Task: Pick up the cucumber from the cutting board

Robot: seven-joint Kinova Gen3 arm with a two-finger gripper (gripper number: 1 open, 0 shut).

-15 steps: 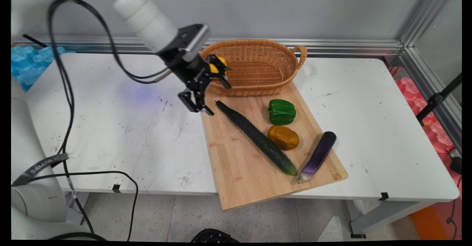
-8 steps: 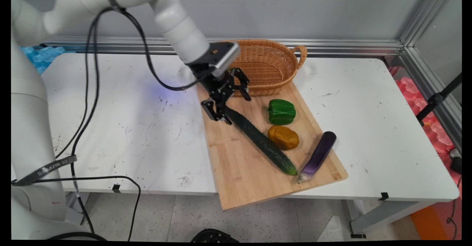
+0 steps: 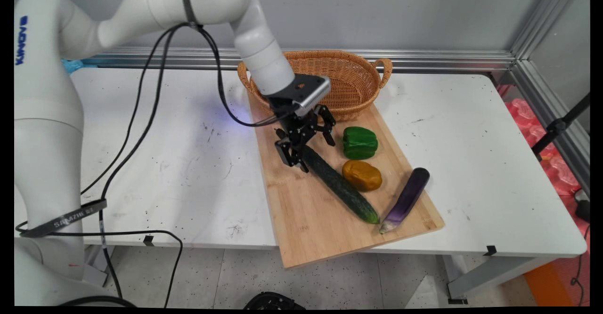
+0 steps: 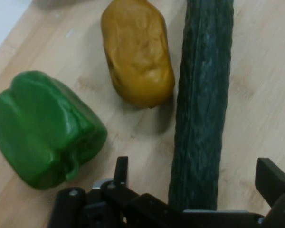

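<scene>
My gripper point(image 3: 308, 148) stands open, low over the far end of a long dark green cucumber point(image 3: 340, 185) that lies slantwise on a wooden cutting board point(image 3: 306, 220). In the hand view the cucumber point(image 4: 202, 109) runs up between the two fingers point(image 4: 121, 170) of the gripper point(image 4: 194, 178), and neither finger touches it. A green bell pepper point(image 3: 360, 142) point(image 4: 42, 128) and a brownish-yellow potato-like thing point(image 3: 362, 175) point(image 4: 137, 52) lie just right of the cucumber. Nothing is held.
A purple eggplant point(image 3: 408, 197) lies near the board's right front corner. A wicker basket point(image 3: 353, 76) with handles stands at the board's far end, right behind the gripper. Black cables hang from the arm over the table's left half.
The gripper has swung right and down, from beside the basket's left end to over the cucumber's far end. It stayed open throughout. The vegetables have not moved.
</scene>
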